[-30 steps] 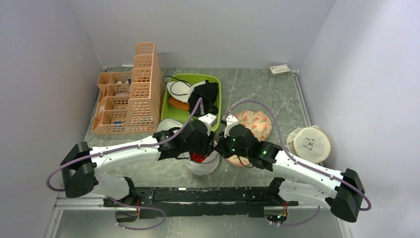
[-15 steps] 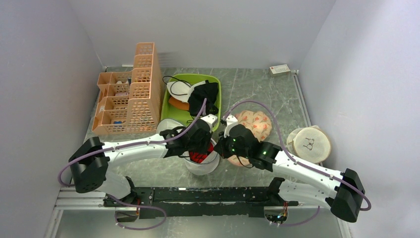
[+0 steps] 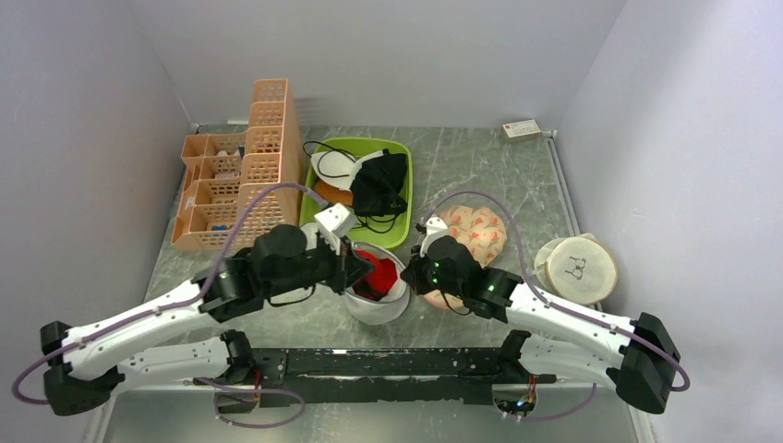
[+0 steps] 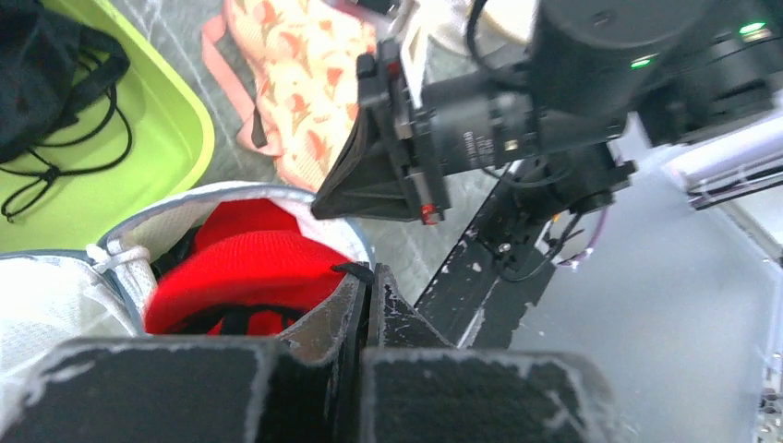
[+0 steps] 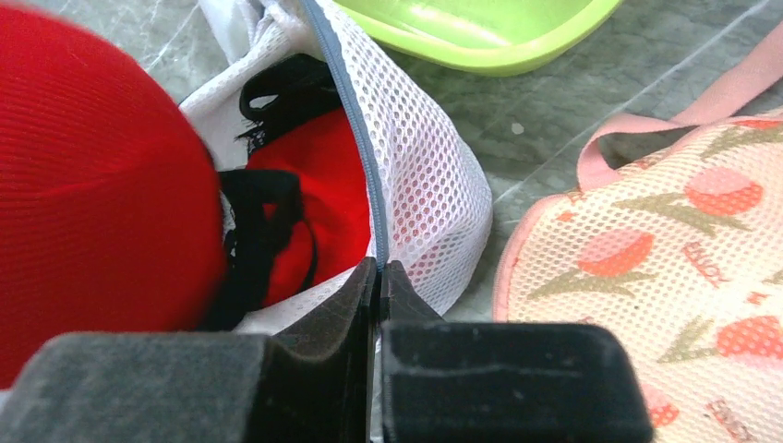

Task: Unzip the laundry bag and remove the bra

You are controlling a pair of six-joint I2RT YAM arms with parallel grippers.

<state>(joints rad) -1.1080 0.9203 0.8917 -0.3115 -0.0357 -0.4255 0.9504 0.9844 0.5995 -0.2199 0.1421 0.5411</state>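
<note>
One laundry bag (image 3: 379, 310) is being pinched tight at its rim by right tool (image 5: 379, 273). One bra (image 3: 375, 273) is being lifted out by left tool.

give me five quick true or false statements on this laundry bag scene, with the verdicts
1. The laundry bag is open, with the red bra showing inside. True.
2. The bra lies on the table outside the bag. False: it is being lifted out of the bag.
3. The right gripper is shut on the bag's rim. True.
4. The green tray is empty. False: it holds a black garment and a white-cupped one.
5. The peach floral item lies left of the bag. False: it lies right of it.
</note>
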